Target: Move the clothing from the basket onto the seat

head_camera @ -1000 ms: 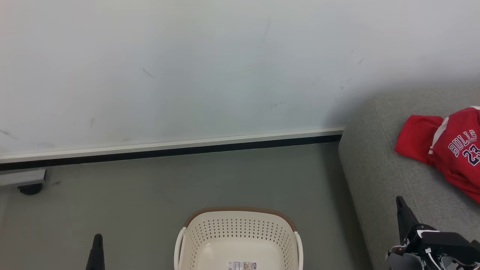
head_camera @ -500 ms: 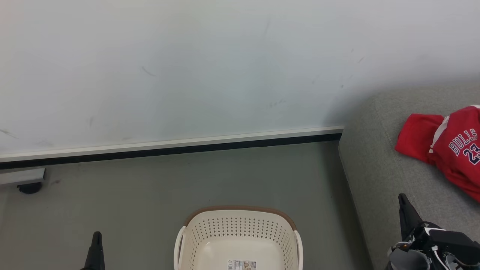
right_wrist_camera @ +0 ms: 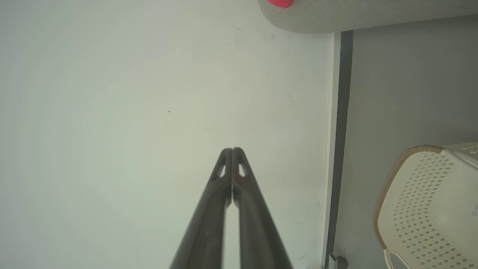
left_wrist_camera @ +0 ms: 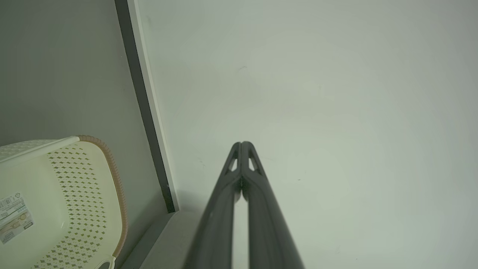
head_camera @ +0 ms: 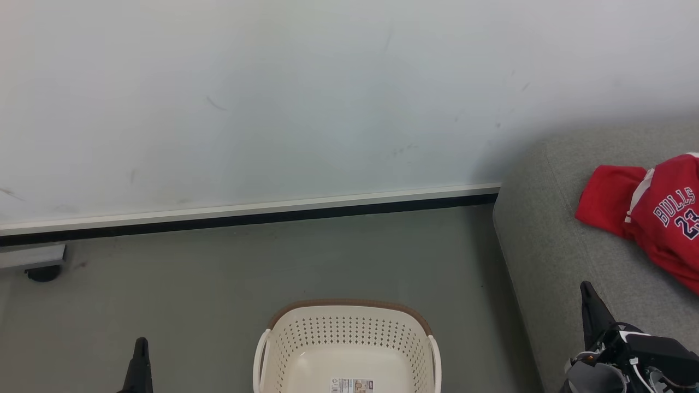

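Note:
The red clothing (head_camera: pixel 655 218), printed "BULLS 23", lies on the light-grey seat (head_camera: pixel 551 245) at the right of the head view; a red scrap of clothing (right_wrist_camera: pixel 280 3) shows on the seat's edge (right_wrist_camera: pixel 336 18) in the right wrist view. On the floor at bottom centre stands the cream basket (head_camera: pixel 349 338) with nothing in it but a label; the basket (left_wrist_camera: pixel 74 201) (right_wrist_camera: pixel 429 201) appears in both wrist views. My left gripper (head_camera: pixel 141 345) (left_wrist_camera: pixel 242 142) is shut and empty, left of the basket. Over the seat's front edge my right gripper (head_camera: pixel 585 286) (right_wrist_camera: pixel 232 148) is shut and empty.
A pale wall (head_camera: pixel 273 109) with a white and black skirting (head_camera: pixel 246 215) runs behind the grey floor (head_camera: pixel 218 284). A dark caster under a grey ledge (head_camera: pixel 41 270) sits at the far left by the wall.
The right gripper has hardly moved in the head view. The picture has hardly shifted. The clothing and basket lie as before.

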